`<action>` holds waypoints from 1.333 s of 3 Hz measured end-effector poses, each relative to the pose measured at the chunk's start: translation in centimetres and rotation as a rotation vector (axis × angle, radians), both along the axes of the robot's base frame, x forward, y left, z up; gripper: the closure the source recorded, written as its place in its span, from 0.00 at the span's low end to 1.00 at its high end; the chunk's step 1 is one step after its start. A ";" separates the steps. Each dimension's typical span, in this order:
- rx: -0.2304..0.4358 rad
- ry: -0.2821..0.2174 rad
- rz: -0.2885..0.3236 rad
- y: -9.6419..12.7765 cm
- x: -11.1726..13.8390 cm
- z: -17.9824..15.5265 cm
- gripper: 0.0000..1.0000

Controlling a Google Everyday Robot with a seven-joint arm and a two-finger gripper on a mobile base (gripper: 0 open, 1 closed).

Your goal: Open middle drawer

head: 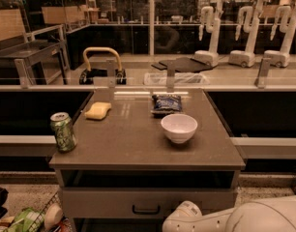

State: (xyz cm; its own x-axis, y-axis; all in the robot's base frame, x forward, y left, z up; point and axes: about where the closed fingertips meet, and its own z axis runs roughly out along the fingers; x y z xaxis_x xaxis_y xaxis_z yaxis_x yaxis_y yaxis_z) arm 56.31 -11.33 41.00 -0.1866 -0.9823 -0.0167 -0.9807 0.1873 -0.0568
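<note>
Step judged: approaching, drawer looking shut | middle drawer [104,202] sitting bottom centre, handle [146,210] untouched | gripper [183,218] hovering lower right of the handle, grip state cannot be told | next: aligning on handle, gripping, pulling outward.

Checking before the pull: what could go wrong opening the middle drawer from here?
1. The gripper is out of view; only the white arm shows, lower right of the small handle on the middle drawer, so it may miss or clip the front.
2. The green can stands near the front left edge of the counter; a jerky pull could topple it.
</note>
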 end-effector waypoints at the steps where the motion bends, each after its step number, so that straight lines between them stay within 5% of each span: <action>1: -0.001 0.003 0.000 0.0 -0.1 -0.2 0.78; 4: -0.002 0.008 0.001 -0.1 -0.3 -0.3 0.03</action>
State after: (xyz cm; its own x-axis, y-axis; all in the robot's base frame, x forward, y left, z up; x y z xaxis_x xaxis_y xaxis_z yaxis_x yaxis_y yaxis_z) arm 56.00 -11.40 40.65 -0.1861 -0.9824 -0.0136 -0.9812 0.1866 -0.0493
